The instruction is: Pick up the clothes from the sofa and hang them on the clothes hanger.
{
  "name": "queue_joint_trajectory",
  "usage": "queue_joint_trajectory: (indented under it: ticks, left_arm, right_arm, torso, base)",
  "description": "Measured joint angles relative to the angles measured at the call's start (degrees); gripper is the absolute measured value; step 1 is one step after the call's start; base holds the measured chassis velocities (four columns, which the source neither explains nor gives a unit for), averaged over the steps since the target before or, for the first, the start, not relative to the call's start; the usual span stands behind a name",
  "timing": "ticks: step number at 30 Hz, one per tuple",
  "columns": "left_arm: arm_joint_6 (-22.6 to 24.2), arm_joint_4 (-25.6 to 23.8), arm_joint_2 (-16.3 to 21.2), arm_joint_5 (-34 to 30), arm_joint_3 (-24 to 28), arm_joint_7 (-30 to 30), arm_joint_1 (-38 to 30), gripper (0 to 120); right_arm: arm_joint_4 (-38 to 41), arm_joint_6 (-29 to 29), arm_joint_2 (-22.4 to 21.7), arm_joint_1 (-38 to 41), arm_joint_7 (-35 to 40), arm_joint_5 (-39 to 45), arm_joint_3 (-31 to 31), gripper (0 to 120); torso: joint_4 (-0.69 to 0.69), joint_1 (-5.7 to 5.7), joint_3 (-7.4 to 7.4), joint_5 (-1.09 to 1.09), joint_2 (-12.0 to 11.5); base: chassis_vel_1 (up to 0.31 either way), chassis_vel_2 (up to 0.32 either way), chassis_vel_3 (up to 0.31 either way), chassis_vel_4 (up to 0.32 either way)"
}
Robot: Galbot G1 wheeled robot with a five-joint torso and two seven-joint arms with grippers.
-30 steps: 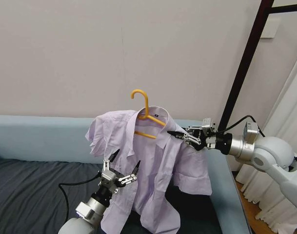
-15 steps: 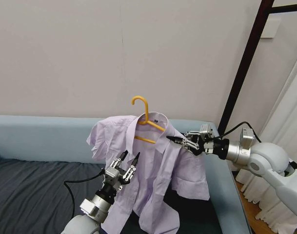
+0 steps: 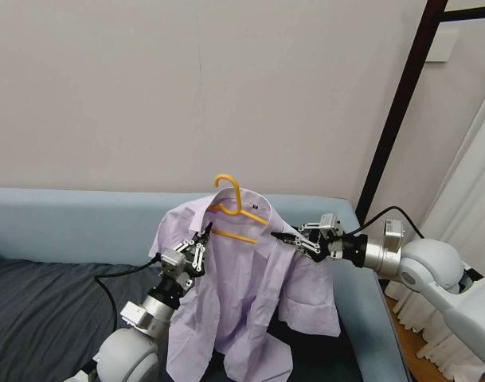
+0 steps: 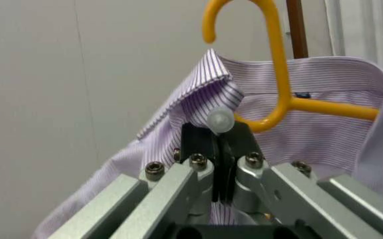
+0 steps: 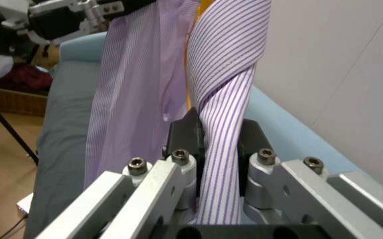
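While it hangs over the right end of the pale-blue upholstered sofa (image 3: 59,227), the lilac pin-striped short-sleeved shirt (image 3: 250,310) is carried btwn both grippers, front open, w/ the yellow plastic hanger (image 3: 230,199) seated in its collar, hook up. Left gripper (image 3: 201,243): fingers pinched together on the shirt's front edge just below the collar. Right gripper (image 3: 283,236): clamped on a twisted fold of cloth at the opposite shoulder. Hem drapes toward the dark grey seat cushion (image 3: 35,310); contact cannot be told. Dark wooden upright post (image 3: 397,111) stands past the sofa's right end, apart from the shirt.
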Motion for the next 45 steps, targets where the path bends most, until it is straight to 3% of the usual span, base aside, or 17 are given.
queue_joint_trajectory:
  ticks: [5,15,24,30,37,39,42,45]
  left_arm:
    - [3.3,-0.4,2.8,-0.8,-0.7,-0.1,-1.6,0]
    - [6.1,-0.4,4.4,-1.1,0.4,1.6,-5.3,0]
    - [6.3,-0.7,3.7,1.4,4.1,4.5,-4.4,0]
    - [6.2,-0.6,3.6,2.3,3.6,3.5,-1.6,1]
    - [2.9,-1.3,3.9,2.2,2.1,0.0,2.5,27]
    - [0.9,-1.3,4.0,1.7,1.6,0.7,3.1,33]
    - [-6.1,-0.5,4.7,-0.3,-0.3,4.4,5.0,48]
    - [-8.6,0.5,5.8,-1.8,-1.6,4.9,6.6,57]
  right_arm:
    - [-0.1,0.6,0.4,0.0,-1.9,0.5,0.3,8]
    - [0.1,0.8,0.6,-0.1,-2.4,0.8,0.3,8]
    - [0.9,0.9,1.0,0.0,-0.2,4.4,-1.7,8]
    - [1.0,0.9,1.1,0.0,-0.8,8.6,-1.9,8]
    - [0.6,0.9,0.8,0.1,-1.0,10.6,-1.6,8]
    - [0.6,0.9,0.4,-0.2,-1.0,10.6,-0.9,8]
    - [-0.1,0.9,-0.9,-0.9,-1.4,10.5,0.9,8]
    - [-1.0,0.9,-1.3,-0.6,-1.8,10.4,1.1,8]
  torso:
    - [0.01,0.0,0.0,-0.01,0.0]
    - [0.0,0.0,0.0,0.0,0.0]
    - [0.0,0.0,0.0,0.0,0.0]
    - [0.0,0.0,0.0,0.0,0.0]
    - [0.02,0.0,0.0,0.0,0.0]
    - [0.01,0.0,0.0,-0.01,0.0]
    - [-0.02,0.0,-0.01,0.0,0.0]
    - [0.0,0.0,0.0,0.01,0.0]
  base:
    - [0.0,0.0,0.0,0.0]
    - [0.0,0.0,0.0,0.0]
    - [0.0,0.0,0.0,0.0]
    - [0.0,0.0,0.0,0.0]
    - [0.0,0.0,0.0,0.0]
    - [0.0,0.0,0.0,0.0]
    - [0.0,0.0,0.0,0.0]
    - [0.0,0.0,0.0,0.0]
